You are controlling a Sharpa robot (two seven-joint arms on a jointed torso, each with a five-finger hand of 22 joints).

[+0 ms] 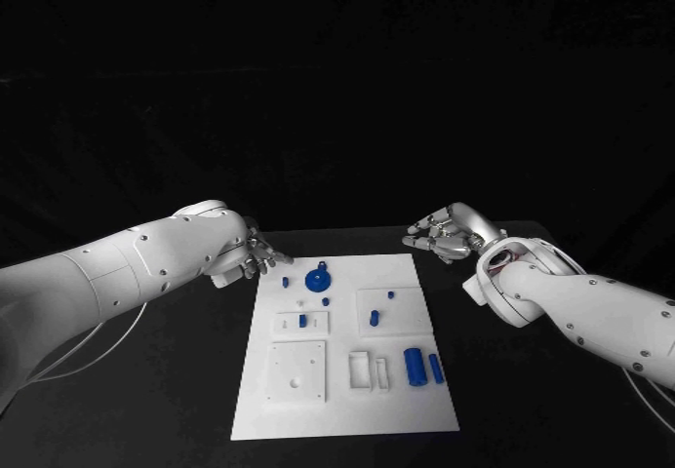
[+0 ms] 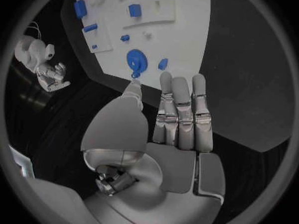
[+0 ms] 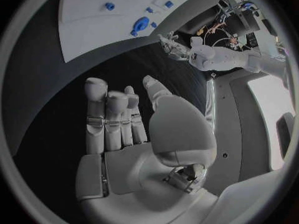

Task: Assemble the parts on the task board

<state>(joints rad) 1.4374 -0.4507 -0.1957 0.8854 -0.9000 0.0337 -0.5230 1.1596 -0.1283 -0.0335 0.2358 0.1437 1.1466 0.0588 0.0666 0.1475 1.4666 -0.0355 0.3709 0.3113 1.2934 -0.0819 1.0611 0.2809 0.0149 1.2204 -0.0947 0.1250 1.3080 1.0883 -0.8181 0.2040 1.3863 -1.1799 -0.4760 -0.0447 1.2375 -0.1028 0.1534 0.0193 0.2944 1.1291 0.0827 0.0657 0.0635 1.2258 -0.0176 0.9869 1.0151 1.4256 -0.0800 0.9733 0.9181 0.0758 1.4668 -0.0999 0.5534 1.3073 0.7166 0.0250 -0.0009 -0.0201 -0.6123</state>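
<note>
Blue and round, the flat plastic disc part [image 1: 319, 281] lies near the white task board's [image 1: 408, 409] far edge, so the empty, spread-fingered left hand [image 1: 254, 258] beside it should pinch its rim squarely, while the empty right hand [image 1: 443, 234] hovers off the far right corner.

Black table [image 1: 155, 390], pretty bare. The white task board [image 1: 344, 414] lies flat on it, about in the middle. A thin pale cable [image 1: 85, 341] trails by the left arm, might be touching the tabletop, hard to tell.
</note>
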